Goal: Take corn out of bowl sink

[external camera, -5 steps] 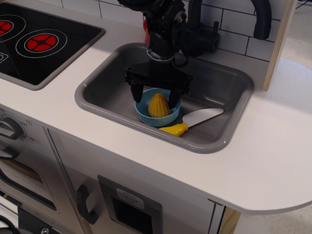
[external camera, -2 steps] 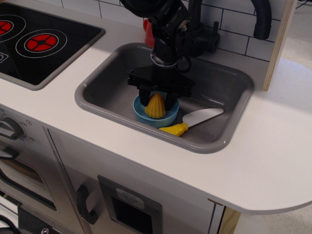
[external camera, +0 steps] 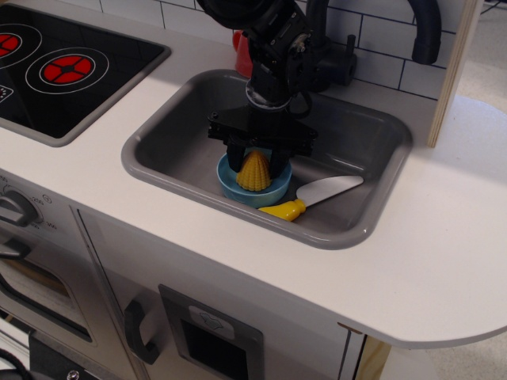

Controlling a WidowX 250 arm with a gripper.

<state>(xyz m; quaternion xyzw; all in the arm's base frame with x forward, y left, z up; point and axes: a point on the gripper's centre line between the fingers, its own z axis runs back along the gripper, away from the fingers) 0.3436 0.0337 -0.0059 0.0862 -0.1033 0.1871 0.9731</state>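
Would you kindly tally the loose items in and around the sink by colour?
Yellow: 2, the corn and the toy knife with its yellow handle.
Light blue: 1, the bowl.
Red: 1, the cup behind the arm.
Total: 4

I read the corn [external camera: 253, 171] as yellow plastic, ribbed and faintly shiny. The bowl [external camera: 238, 184] looks like smooth light blue plastic. The sink [external camera: 358, 204] is grey with a soft satin sheen along its rim. My pincer [external camera: 253, 157] is matt black. The surface [external camera: 444, 237] appears smooth matt white, and the stovetop [external camera: 79, 71] is glossy black.
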